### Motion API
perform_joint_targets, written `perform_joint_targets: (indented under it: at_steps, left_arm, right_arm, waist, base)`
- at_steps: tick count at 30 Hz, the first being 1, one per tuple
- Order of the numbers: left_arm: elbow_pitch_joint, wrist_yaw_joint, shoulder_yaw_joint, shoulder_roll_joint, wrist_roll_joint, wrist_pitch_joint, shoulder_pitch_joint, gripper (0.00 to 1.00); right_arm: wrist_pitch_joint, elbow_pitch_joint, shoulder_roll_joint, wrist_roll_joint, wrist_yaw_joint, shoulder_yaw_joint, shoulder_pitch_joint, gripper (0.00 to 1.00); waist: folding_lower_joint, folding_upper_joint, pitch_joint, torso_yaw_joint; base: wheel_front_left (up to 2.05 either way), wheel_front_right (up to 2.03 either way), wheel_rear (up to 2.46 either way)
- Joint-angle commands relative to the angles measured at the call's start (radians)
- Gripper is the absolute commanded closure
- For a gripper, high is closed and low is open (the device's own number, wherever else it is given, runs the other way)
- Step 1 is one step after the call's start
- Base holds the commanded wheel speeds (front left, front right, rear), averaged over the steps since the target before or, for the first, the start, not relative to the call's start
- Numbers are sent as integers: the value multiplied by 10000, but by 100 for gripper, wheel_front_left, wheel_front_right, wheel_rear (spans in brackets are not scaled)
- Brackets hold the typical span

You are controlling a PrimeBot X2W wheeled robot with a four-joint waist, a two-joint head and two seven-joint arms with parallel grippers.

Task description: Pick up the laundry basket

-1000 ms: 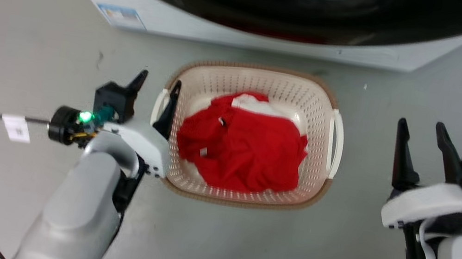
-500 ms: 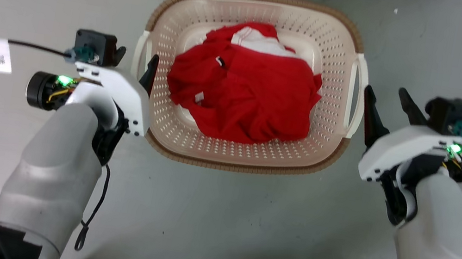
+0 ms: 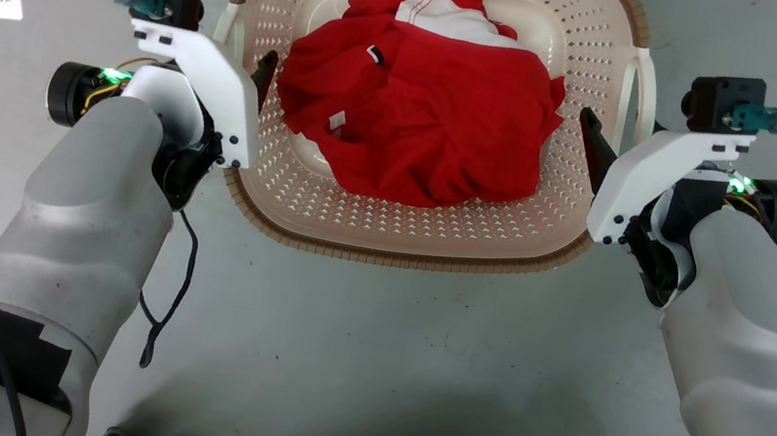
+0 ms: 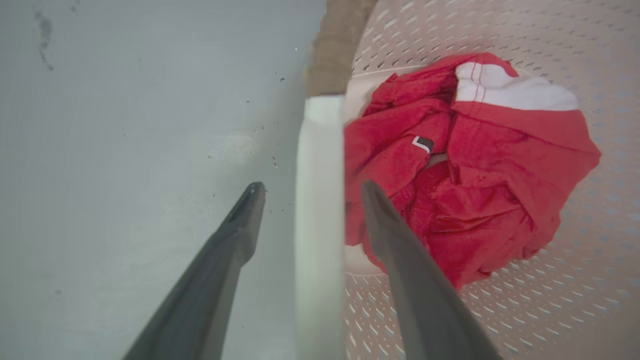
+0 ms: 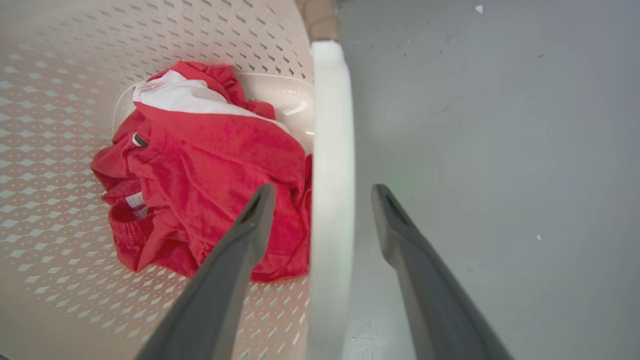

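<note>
1. Your laundry basket [image 3: 398, 255] sits on the floor [image 3: 368, 341] between both arms, with a red garment [image 3: 423, 105] inside. Neither end effector grips anything yet.
2. The left end effector [image 4: 311, 186] is spread open astride the white left handle [image 4: 317, 150], one finger outside and one inside. If you close too shallow, the thin bar could slip free on the lift.
3. The right end effector [image 5: 324, 190] is likewise open astride the right handle [image 5: 332, 125]. Its inner finger lies near the cloth, so closing could pinch fabric against the handle and weaken the hold.
4. If you raise one arm faster than the other, the basket will likely tilt and may spill the garment.
5. Squeezing hard might flex the plastic handles.
</note>
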Motion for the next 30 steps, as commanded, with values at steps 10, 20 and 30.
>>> perform_joint_targets:
  at_steps: [10,20,30]
  left_arm:
    - [27,-8,-971,138,-1158,860,-50,100]
    - [318,-19,-1679,-15,-2265,1342,420,100]
    - [812,-20,-2097,-152,-3218,2378,853,100]
  right_arm:
    - [958,794,21,1092,11,1001,-375,100]
    - [1845,734,-115,2349,20,2127,317,100]
    - [3413,730,-448,3674,22,2739,924,100]
  waist:
    - [-2,0,-245,112]
    - [-2,0,-1815,31]
    - [-2,0,-3880,58]
  base:
    - [0,0,0]
    - [0,0,0]
    - [0,0,0]
